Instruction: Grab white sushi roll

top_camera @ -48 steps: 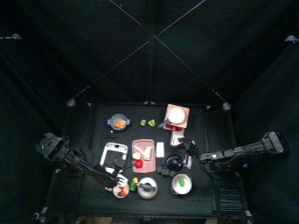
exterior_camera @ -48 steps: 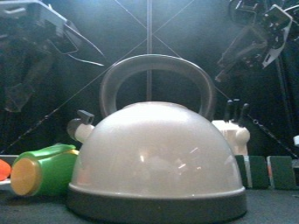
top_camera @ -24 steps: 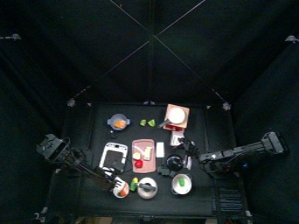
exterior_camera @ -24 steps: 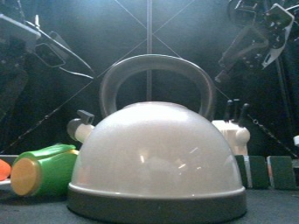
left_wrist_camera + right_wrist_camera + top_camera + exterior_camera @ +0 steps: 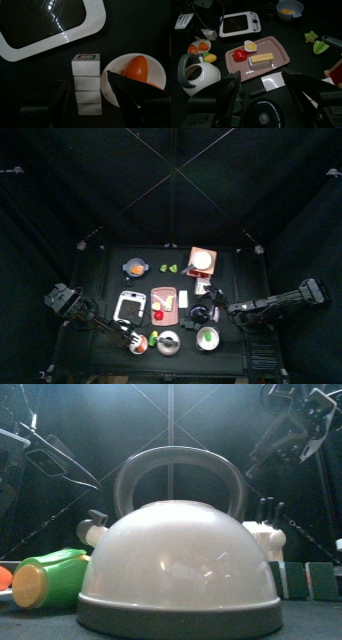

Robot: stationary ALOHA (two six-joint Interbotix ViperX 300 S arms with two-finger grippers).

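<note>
Sushi rolls (image 5: 87,83), four white pieces in one row, lay between the left gripper's (image 5: 93,102) wide jaws; right gripper (image 5: 261,95) also wide.

The kettle (image 5: 178,564) has a smooth, glossy white body with soft highlights and a matt grey handle. The white sushi roll (image 5: 87,82) looks matt and slightly grainy, beside a shiny white cooktop rim (image 5: 80,32). The pink tray (image 5: 264,58) reads as smooth plastic on a matt black surface (image 5: 304,20).
</note>
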